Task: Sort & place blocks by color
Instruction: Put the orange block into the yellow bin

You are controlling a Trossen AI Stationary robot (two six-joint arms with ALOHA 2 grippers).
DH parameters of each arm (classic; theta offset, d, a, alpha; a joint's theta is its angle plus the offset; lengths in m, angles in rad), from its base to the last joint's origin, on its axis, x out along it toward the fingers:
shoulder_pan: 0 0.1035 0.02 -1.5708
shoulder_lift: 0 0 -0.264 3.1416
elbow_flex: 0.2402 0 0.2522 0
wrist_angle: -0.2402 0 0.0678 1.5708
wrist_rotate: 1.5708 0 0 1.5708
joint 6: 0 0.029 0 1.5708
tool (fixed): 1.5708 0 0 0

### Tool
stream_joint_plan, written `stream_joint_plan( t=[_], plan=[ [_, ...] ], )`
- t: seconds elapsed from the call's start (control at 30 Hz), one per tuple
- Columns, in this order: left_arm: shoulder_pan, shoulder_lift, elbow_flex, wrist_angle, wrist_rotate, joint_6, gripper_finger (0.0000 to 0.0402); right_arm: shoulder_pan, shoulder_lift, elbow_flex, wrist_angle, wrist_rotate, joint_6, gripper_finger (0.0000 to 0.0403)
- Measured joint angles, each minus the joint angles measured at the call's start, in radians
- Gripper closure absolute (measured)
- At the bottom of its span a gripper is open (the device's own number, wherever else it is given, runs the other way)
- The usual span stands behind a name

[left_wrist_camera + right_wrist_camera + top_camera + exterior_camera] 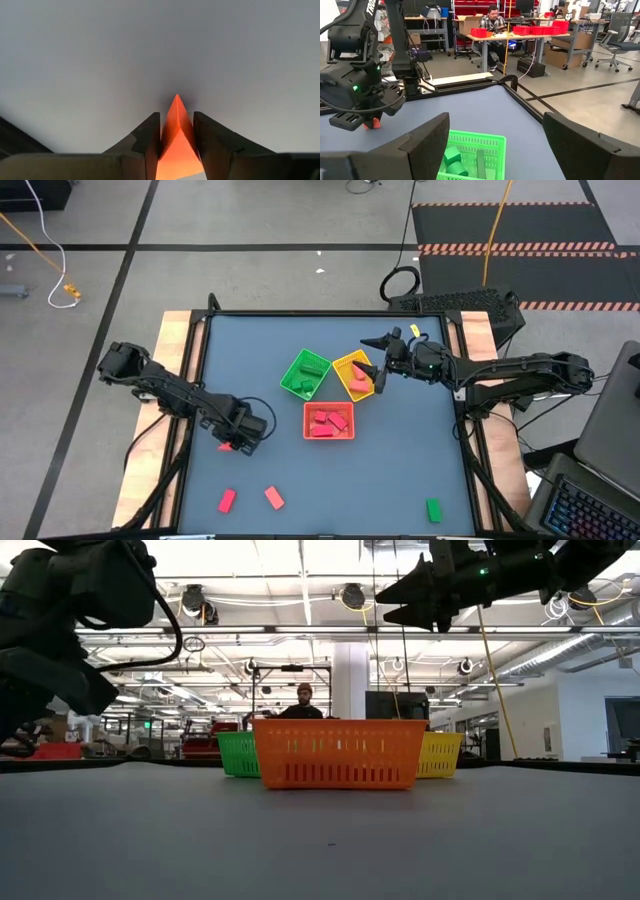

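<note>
My left gripper [238, 438] is low over the table's left-middle, shut on a red-orange wedge block [176, 127]. My right gripper [376, 366] hangs open above the yellow tray [346, 363], its fingers wide apart in the right wrist view [495, 122] and touching nothing. Three trays cluster at the table's centre: green [305, 373], yellow, and red [328, 420], each with blocks inside. A red block [227, 500], a salmon block [274, 498] and a green block [433, 509] lie flat near the near edge. My left gripper pinches the wedge block [175, 142] between its two fingers [149, 137], which come from above, pointing down. The wedge's thin edge [176, 99] sticks out past the fingertips toward the table. Whether it touches the table, I cannot tell.
The green tray [472, 150] holds green pieces ahead of the right gripper. Bare blue tabletop [400, 470] stretches between the trays and the near edge. Wooden side rails [172, 340] border the table. A person sits at a bench in the room beyond [492, 20].
</note>
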State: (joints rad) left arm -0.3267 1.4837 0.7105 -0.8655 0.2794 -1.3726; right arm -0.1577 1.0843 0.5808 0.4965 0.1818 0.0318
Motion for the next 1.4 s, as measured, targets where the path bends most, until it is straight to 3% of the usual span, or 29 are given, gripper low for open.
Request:
stream_joint_plan(
  t=[0.2, 0.37, 0.53, 0.8, 0.9, 1.0, 1.13, 1.27, 1.4],
  plan=[
    [0.008, 0.001, 0.029, 0.002, 0.001, 0.051, 0.0285, 0.0, 0.0, 0.0, 0.0, 0.0, -0.003, 0.009],
    [0.056, 0.0, 0.116, -0.003, -0.029, 0.16, 0.0319, 0.0, 0.0, 0.001, 0.0, 0.001, -0.013, 0.009],
    [0.138, 0.0, 0.254, -0.004, -0.144, 0.329, 0.0341, 0.0, 0.0, 0.001, 0.0, 0.001, -0.018, 0.009],
    [0.313, 0.0, 0.525, 0.008, -0.404, 0.712, 0.0332, 0.0, 0.0, 0.001, -0.001, 0.004, -0.026, 0.009],
    [0.38, 0.0, 0.595, 0.093, -0.5, 0.858, 0.0332, 0.0, 0.0, 0.001, -0.007, 0.008, -0.036, 0.009],
    [0.432, 0.0, 0.61, 0.273, -0.504, 0.993, 0.0331, 0.0, -0.004, 0.001, -0.025, 0.011, -0.053, 0.009],
    [0.473, 0.037, 0.61, 0.468, -0.461, 1.103, 0.0331, 0.0, -0.044, 0.001, -0.095, 0.104, -0.084, 0.009],
    [0.503, 0.132, 0.61, 0.621, -0.429, 1.181, 0.0331, 0.0, -0.124, 0.001, -0.174, 0.219, -0.104, 0.009],
    [0.525, 0.251, 0.61, 0.782, -0.347, 1.195, 0.033, 0.001, -0.214, 0.001, -0.225, 0.263, -0.094, 0.009]
  ],
)
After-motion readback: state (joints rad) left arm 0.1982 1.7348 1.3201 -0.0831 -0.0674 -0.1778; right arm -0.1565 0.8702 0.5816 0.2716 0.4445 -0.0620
